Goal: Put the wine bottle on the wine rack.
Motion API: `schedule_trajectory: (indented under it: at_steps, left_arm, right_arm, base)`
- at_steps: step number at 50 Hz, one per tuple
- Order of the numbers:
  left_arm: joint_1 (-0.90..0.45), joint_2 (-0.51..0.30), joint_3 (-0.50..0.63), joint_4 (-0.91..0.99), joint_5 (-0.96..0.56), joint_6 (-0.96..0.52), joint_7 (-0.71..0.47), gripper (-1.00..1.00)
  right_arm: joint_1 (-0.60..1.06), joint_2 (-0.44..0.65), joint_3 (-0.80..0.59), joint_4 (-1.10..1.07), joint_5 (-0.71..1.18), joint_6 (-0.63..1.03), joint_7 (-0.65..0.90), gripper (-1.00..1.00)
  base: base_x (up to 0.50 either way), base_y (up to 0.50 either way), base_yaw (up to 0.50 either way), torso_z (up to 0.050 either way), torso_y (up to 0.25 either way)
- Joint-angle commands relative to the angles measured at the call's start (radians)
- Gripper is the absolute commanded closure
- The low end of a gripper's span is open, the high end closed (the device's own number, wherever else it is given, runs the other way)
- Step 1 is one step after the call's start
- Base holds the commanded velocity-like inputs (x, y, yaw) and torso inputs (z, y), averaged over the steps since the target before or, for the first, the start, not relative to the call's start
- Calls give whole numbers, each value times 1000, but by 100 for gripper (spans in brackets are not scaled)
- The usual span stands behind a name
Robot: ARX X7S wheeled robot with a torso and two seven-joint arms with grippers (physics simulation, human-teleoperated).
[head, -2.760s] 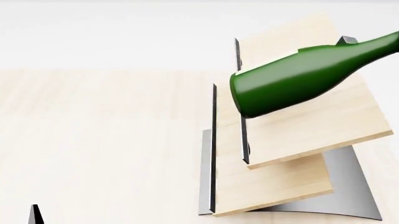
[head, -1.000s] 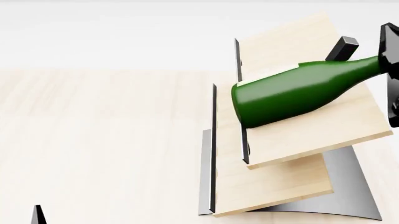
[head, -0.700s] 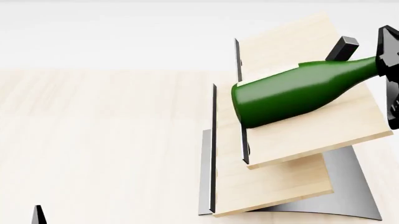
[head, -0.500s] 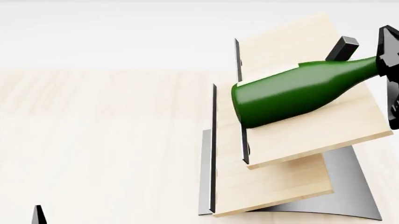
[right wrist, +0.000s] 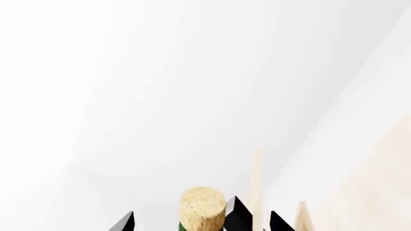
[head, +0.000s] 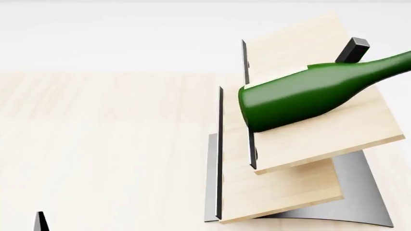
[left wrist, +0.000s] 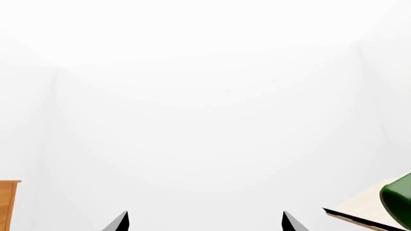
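Note:
The dark green wine bottle lies on its side across the top slanted board of the wine rack, its base toward the board's dark left edge and its neck running off the head view's right side. The black peg stands just behind the neck. In the right wrist view the tan cork sits between the spread fingers of my right gripper, with a gap on each side; that gripper is open. My left gripper is open and holds nothing. The bottle's base shows at that view's edge.
The rack's curved grey metal base rests on a light wood tabletop. One left fingertip pokes in at the head view's lower left. A strip of reddish-brown cabinet shows in the left wrist view.
The bottle came down onto the top board and has stayed there. My right gripper, seen around the neck at the head view's right edge, has drawn back out of that view.

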Motion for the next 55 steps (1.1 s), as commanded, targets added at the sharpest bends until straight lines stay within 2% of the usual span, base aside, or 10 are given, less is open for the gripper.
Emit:
schedule_trajectory:
  at_steps: [1, 20, 26, 30, 36, 44, 55]
  left_arm:
    - [-1, -1, 2, -4, 1, 4, -3, -100]
    - [1, -3, 7, 3, 6, -2, -5, -100]
    - [0, -3, 9, 4, 6, -4, -6, -100]
    - [1, -2, 14, 8, 10, -6, -4, -100]
    - [1, -3, 14, 13, 11, -10, -5, -100]
    - [2, -6, 13, 15, 10, -9, -7, -100]
    - [3, -6, 16, 14, 14, -5, -10, -100]
  right_arm:
    - [-79, 40, 57, -46, 22, -47, -2, -100]
    - [-338, 68, 166, -259, -96, -277, 37, -100]
    - [-389, 94, 168, -343, -245, -366, 120, -100]
    - [-463, 132, 197, -442, -419, -466, 209, -100]
    - [-529, 159, 233, -510, -559, -539, 259, -100]
    - [-694, 203, 375, -627, -579, -638, 264, -100]
    - [-980, 209, 683, -797, -669, -716, 332, -100]
  base:
    - [0, 0, 0, 0, 0]
    - [0, 0, 0, 0, 0]
    - [0, 0, 0, 0, 0]
    - [0, 0, 0, 0, 0]
    - [0, 0, 0, 0, 0]
    - [0, 0, 0, 0, 0]
    - [0, 0, 0, 0, 0]
